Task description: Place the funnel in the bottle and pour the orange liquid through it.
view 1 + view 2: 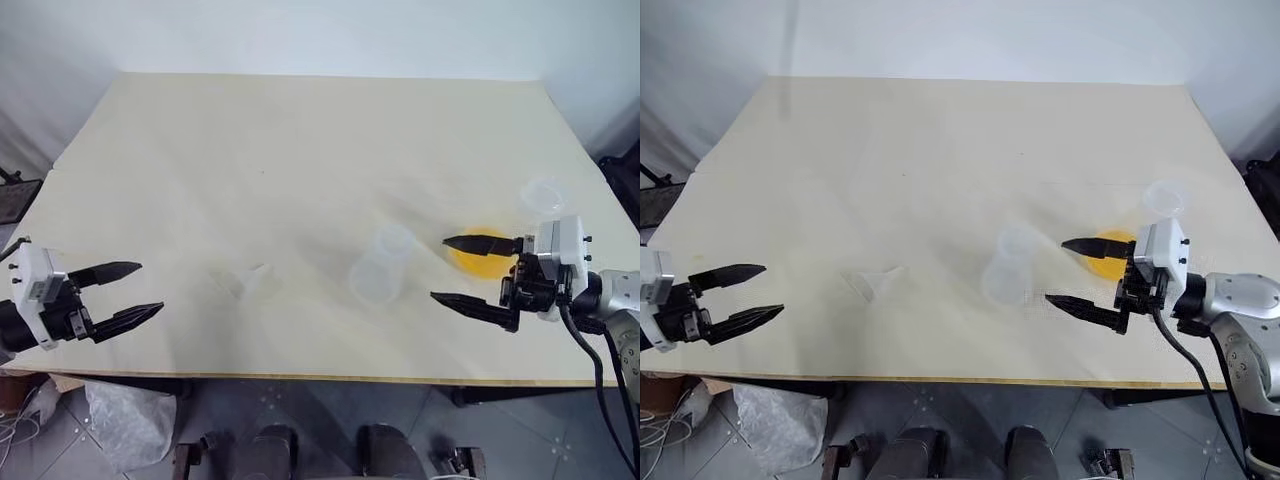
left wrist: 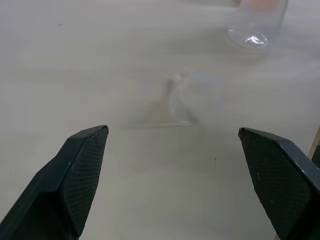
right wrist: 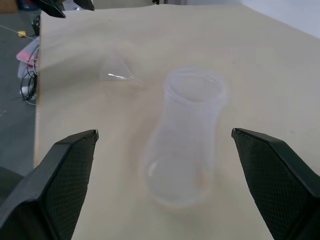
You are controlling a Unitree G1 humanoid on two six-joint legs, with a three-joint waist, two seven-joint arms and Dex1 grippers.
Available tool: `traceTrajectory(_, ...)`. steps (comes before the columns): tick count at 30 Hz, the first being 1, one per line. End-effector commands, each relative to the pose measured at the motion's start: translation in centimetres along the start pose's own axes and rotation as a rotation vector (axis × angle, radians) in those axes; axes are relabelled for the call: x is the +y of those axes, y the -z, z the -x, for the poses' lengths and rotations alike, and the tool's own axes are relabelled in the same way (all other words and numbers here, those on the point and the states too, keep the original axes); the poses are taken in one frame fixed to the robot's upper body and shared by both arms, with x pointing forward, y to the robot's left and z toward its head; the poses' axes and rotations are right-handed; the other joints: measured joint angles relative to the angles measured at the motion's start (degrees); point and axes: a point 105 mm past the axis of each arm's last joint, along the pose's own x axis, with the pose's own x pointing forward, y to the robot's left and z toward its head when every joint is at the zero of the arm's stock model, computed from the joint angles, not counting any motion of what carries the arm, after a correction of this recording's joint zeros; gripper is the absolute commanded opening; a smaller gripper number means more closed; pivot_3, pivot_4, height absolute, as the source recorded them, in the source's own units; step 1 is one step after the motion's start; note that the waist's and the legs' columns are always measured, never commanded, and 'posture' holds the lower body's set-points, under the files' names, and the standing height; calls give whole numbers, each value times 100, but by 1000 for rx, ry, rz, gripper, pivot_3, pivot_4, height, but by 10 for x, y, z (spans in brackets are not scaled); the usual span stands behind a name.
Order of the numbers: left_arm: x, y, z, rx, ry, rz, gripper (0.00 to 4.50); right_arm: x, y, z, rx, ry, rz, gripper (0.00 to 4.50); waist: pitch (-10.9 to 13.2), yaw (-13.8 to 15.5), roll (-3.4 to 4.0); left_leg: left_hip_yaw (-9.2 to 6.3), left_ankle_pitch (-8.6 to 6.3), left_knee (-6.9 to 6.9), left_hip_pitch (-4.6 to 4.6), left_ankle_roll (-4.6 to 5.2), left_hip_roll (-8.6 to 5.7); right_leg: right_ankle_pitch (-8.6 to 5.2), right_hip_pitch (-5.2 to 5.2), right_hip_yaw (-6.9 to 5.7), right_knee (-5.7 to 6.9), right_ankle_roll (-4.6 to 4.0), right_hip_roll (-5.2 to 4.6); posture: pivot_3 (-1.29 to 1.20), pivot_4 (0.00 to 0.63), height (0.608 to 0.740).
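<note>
Funnel [image 1: 243, 281]: clear plastic cone, lying on its side on matte table [image 1: 300, 150], left of milky conical bottle [image 1: 380, 268]. Orange liquid [image 1: 478, 252] seen behind right gripper [image 1: 470, 270]. Both grippers, incl. left gripper [image 1: 128, 292], spread wide, nothing held.

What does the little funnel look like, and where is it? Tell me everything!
The funnel is tiny and see-through, made of what looks like clear plastic, so it almost blends into the cream table. It has a cone-shaped cup and a short thin stem. It lies tipped over on its side on the table. It sits between the open left gripper and the milky bottle, apart from both. Only the table touches it.
</note>
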Motion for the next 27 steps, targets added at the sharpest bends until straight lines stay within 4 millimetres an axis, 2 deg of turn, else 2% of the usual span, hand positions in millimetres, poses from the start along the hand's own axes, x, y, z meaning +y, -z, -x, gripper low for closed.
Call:
traceTrajectory(1,1,-8,-8,-5,57,-61,4427,18,-11,-3,-20,-46,24,4500,0,19,0,0,0,1,0,0,-1,0,0,-2,0,0,0,0,150,740)
traceTrajectory(6,8,-9,-28,14,120,-105,4427,31,-11,-7,-15,-55,15,4500,0,9,0,7,0,0,0,1,-4,0,1,-8,5,0,4,0,150,740)
traceTrajectory(9,17,-12,-54,75,203,-194,4427,41,-10,-14,-36,-55,-10,4500,0,27,0,8,0,0,2,0,-2,0,-1,-23,14,0,11,0,150,740)
traceTrajectory(14,22,-19,-79,151,321,-281,4427,42,-8,-16,-30,-39,-8,4500,0,-9,-1,13,-2,3,2,5,-15,1,-9,-26,44,1,5,0,150,740)
traceTrajectory(21,16,-25,-98,240,506,-371,4427,45,-7,-14,-28,-11,-9,4500,0,-8,-2,15,-2,5,1,5,-13,1,-13,-31,55,1,9,0,150,740)
traceTrajectory(27,18,-30,-109,269,552,-410,4427,48,-5,-13,-23,16,-16,4500,1,-7,-3,14,-2,12,0,5,-14,1,-12,-31,58,2,9,0,150,740)
